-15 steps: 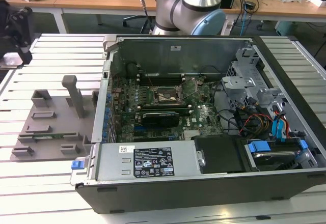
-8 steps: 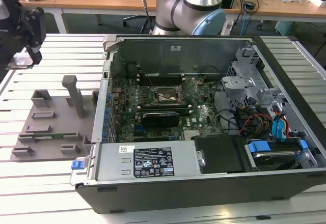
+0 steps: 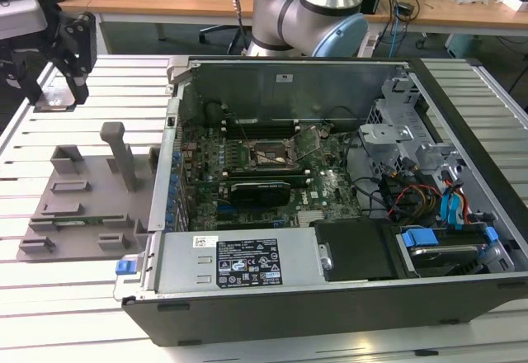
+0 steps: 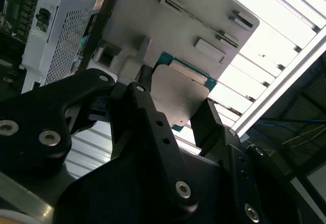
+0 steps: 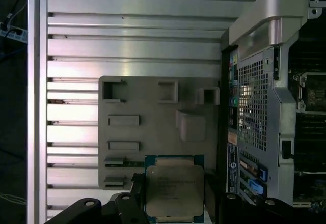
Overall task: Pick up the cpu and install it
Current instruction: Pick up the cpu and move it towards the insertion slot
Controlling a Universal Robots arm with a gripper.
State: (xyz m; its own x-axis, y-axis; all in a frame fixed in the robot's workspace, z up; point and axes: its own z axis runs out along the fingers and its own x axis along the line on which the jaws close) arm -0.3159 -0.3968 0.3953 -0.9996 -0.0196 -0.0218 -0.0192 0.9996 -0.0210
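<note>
Cpu (image 5: 174, 191), flat silvery-topped square with green rim, pinched in black gripper (image 4: 177, 92).

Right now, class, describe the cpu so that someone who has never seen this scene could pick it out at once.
Find the open computer case, then the grey plastic tray beside it. Above that tray the gripper clamps the cpu between its black jaws: a small flat square with a silvery metal top and teal border, unlike the tray's dull grey blocks.
</note>
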